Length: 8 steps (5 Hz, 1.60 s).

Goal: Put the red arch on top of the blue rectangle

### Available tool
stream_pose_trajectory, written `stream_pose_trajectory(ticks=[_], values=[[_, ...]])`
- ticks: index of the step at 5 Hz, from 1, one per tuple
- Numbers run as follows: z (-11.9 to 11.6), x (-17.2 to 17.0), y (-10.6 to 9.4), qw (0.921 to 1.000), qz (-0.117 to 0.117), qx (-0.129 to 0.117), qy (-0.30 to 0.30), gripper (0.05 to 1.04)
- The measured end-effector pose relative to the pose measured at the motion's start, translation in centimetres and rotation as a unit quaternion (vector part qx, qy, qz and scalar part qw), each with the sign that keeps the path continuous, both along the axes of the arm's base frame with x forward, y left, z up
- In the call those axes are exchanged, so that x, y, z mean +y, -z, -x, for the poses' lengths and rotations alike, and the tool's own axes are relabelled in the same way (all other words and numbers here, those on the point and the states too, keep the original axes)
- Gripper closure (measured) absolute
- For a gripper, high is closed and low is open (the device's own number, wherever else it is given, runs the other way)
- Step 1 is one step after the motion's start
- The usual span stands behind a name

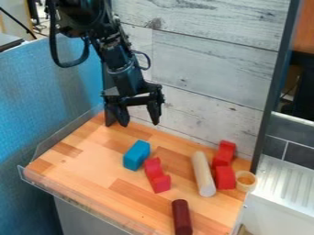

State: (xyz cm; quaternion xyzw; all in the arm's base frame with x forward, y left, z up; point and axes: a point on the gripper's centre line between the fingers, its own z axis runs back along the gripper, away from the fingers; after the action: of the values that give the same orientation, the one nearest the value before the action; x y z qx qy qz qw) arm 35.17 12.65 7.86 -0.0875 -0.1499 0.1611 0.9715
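Red arch [158, 175] awaits its lift beside blue rectangle [136, 155]

The black gripper [140, 122] is seen above the far left of the wooden table [80, 172], its fingers [154, 114] spread wide with nothing held between them. The nearer of the red arches is found at mid-table, just to the right of the blue rectangle and slightly nearer; whether the two are touching cannot be told. Nothing is stacked on the blue rectangle.

Trouble could be met first at the grasp: with so little room between the blocks, the blue rectangle might be nudged or turned by a descending finger. The arch, if gripped by one end, could be tilted or dropped. Should it be set down off-centre on the small blue top, it might be tipped over the side. The wrong piece could also be picked, since similar red shapes are seen at the right.

Counted on the table are one blue rectangle and what are judged to be two red arches, the second [225, 177] standing at the far right, though it may be made up of two separate pieces. One pale cylinder [204, 174], one dark red cylinder [182, 217] and one small hollow round piece [246, 181] are also counted.
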Motion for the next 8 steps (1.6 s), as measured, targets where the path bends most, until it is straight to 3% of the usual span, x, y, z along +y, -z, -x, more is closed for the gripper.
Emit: stream_pose_trajectory(ticks=[1,2,3,4,5,6,7,8], values=[[0.1,-0.1,1.3,0.9999,0.008,0.014,0.001,0.083],[-2.0,-0.6,2.7,0.9985,-0.002,-0.006,0.055,0.083],[-4.1,-1.6,4.0,0.9894,-0.023,-0.009,0.143,0.083],[-6.6,-2.5,5.4,0.9673,-0.070,-0.014,0.244,0.083],[-7.9,-4.6,5.8,0.9324,-0.100,-0.013,0.347,0.083],[-7.4,-5.7,6.9,0.8979,-0.123,-0.020,0.422,0.083],[-7.0,-7.2,7.5,0.8677,-0.122,-0.035,0.481,0.083],[-6.8,-7.7,6.9,0.8351,-0.134,-0.058,0.530,0.083]])
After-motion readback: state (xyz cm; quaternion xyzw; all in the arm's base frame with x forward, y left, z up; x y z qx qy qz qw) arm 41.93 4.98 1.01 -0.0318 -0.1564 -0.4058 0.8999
